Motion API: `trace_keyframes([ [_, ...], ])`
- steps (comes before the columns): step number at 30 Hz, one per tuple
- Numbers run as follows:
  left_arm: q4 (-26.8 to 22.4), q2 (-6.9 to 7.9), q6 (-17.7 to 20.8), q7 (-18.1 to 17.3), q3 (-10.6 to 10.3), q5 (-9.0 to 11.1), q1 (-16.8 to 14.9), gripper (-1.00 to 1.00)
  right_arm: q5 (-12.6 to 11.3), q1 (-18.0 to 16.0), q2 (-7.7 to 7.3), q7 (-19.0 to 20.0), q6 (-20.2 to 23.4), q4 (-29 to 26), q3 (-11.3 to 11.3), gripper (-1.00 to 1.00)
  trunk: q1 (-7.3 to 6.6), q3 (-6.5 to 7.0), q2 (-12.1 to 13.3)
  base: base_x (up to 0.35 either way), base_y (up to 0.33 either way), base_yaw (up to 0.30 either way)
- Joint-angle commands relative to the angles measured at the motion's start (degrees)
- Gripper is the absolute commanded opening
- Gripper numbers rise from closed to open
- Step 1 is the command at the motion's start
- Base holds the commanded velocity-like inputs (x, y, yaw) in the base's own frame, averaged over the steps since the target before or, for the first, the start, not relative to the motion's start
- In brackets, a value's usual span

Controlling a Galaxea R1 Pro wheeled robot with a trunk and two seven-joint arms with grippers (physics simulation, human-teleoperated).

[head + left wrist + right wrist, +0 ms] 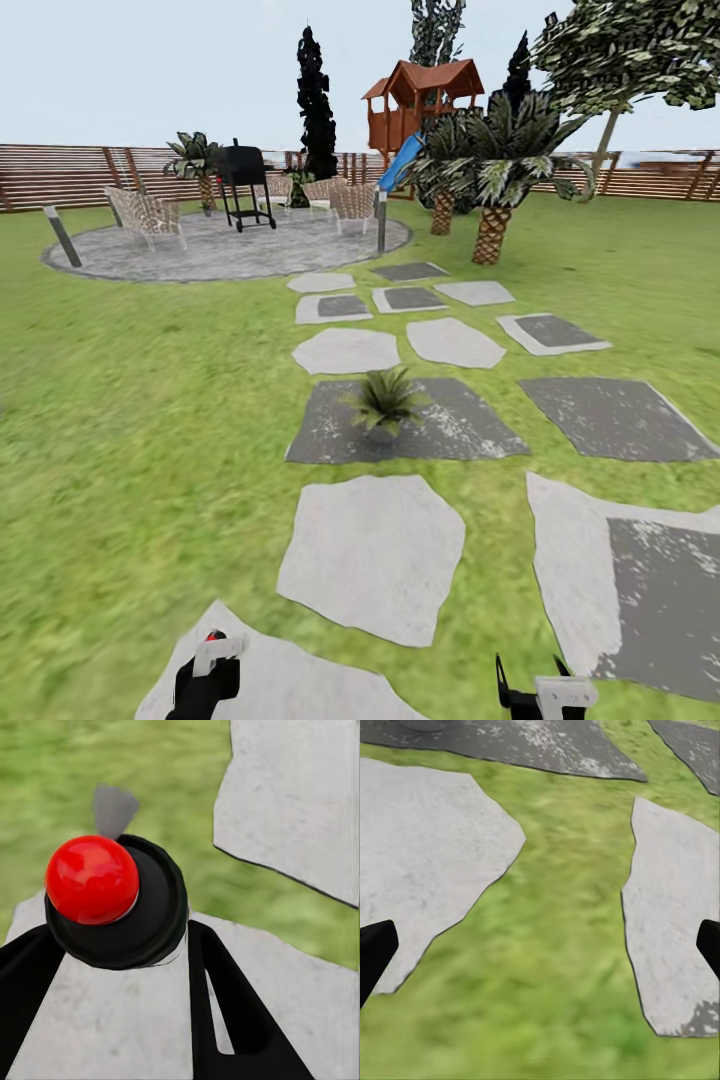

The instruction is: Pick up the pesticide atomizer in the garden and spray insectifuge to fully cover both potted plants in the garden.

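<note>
My left gripper (205,685) hangs low over a pale stepping stone, shut on a small object that I take for the pesticide atomizer (112,900). That object is a round black body with a red ball on top, sitting between the black fingers (225,1012). My right gripper (532,688) is open with nothing in it, over grass between two stones, its fingertips (375,952) far apart. One small potted plant (385,398) with pointed green leaves stands ahead on a dark stepping stone (470,425).
Pale and dark stepping stones (375,560) lead across the lawn to a round paved patio (220,250) with chairs, a black grill (240,180) and grey bollard lamps (62,235). Palms (492,170), a playhouse with a slide and a slatted fence stand behind.
</note>
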Motion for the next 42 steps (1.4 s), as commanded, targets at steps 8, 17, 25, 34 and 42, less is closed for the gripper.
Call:
trace_keyframes([
  [8,0.0,0.00,-0.2,0.0,-0.1,0.4,0.0,-1.00,0.5,0.0,0.00,-0.5,0.0,0.0,0.0,1.00,0.02,-0.05,0.0,0.338,0.000,0.000],
  [17,0.0,0.00,-0.2,0.0,-0.1,0.4,0.0,-1.00,0.5,0.0,0.11,-0.5,-0.1,0.0,0.0,1.00,0.02,-0.05,0.0,0.338,0.000,0.000],
  [25,0.0,0.00,-0.2,0.0,-0.1,0.4,0.0,-1.00,0.5,0.0,0.17,-0.5,-0.1,-0.1,0.0,1.00,0.02,-0.05,0.0,0.338,0.000,0.000],
  [34,0.0,0.00,-0.2,0.0,-0.1,0.4,0.0,-1.00,0.5,0.0,0.17,-0.5,-0.1,-0.1,0.0,1.00,0.02,-0.05,0.0,0.338,0.000,0.000],
  [42,0.0,0.00,-0.2,0.0,-0.1,0.4,0.0,-1.00,0.5,0.0,0.17,-0.5,-0.1,-0.1,0.0,1.00,0.02,-0.05,0.0,0.338,0.002,0.000],
])
